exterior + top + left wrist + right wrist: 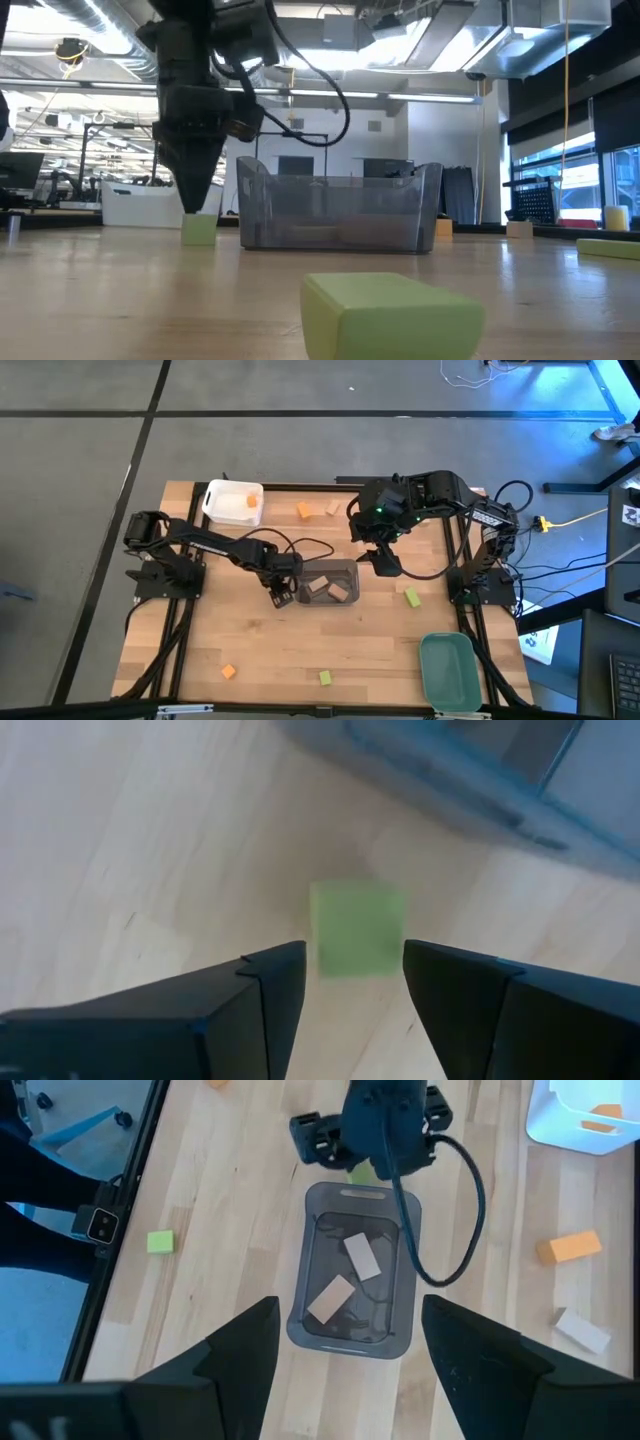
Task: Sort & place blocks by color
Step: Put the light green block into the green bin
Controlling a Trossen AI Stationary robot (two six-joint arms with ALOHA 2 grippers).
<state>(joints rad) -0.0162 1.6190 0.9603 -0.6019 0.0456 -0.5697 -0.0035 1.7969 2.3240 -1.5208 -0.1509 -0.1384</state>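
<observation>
A light green cube (357, 930) rests flat on the wooden table just left of the grey tray (352, 572). My left gripper (355, 965) points steeply down right over it and is open, with one finger on each side of the cube and just above it (199, 230). The grey tray holds two pale tan blocks (345, 1275). My right gripper (350, 1315) hangs open and high above the tray's right end (385, 565). Loose blocks lie about: orange (304, 510), tan (333, 508), green (412, 597), orange (229, 671), green (325, 678).
A white tray (222, 495) at the far left holds an orange block (250, 502). A teal tray (447, 670) stands at the near right. In the low view a green block (390, 315) lies close in the foreground. A green block lies between the grey tray and the near edge.
</observation>
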